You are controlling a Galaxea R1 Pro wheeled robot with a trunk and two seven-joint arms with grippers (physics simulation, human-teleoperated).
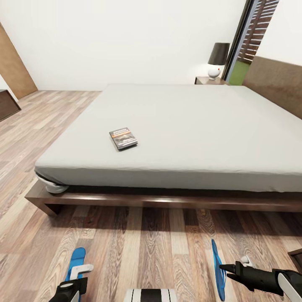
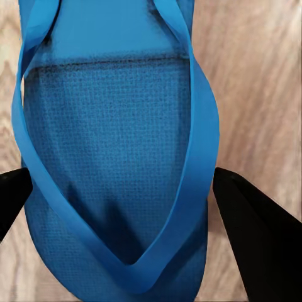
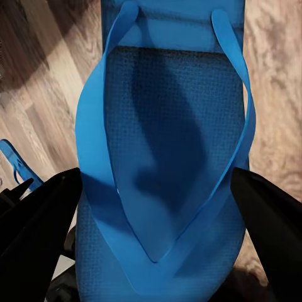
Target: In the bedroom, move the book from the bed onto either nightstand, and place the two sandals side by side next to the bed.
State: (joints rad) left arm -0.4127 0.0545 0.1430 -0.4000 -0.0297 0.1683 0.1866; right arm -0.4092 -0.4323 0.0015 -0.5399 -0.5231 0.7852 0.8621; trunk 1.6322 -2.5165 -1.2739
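The book [image 1: 123, 139], dark-covered, lies flat on the bed's [image 1: 180, 121] off-white mattress near its front left part. The nightstand [image 1: 208, 80] with a dark-shaded lamp stands beyond the bed's far side. One blue sandal [image 1: 76, 259] sits low over the floor at the left, and my left gripper [image 1: 76, 274] is shut on it; its fingers [image 2: 251, 233] press the sole's edges [image 2: 113, 157]. The other sandal [image 1: 217, 268] hangs on edge at the right, my right gripper [image 1: 226, 269] shut on its sides [image 3: 170, 157].
Wood-plank floor [image 1: 138, 247] stretches between me and the bed's dark frame [image 1: 167, 201]. A brown door [image 1: 14, 67] and a dark low cabinet [image 1: 6, 105] stand far left. A dark-framed window [image 1: 247, 42] is behind the nightstand, beside the headboard [image 1: 277, 79].
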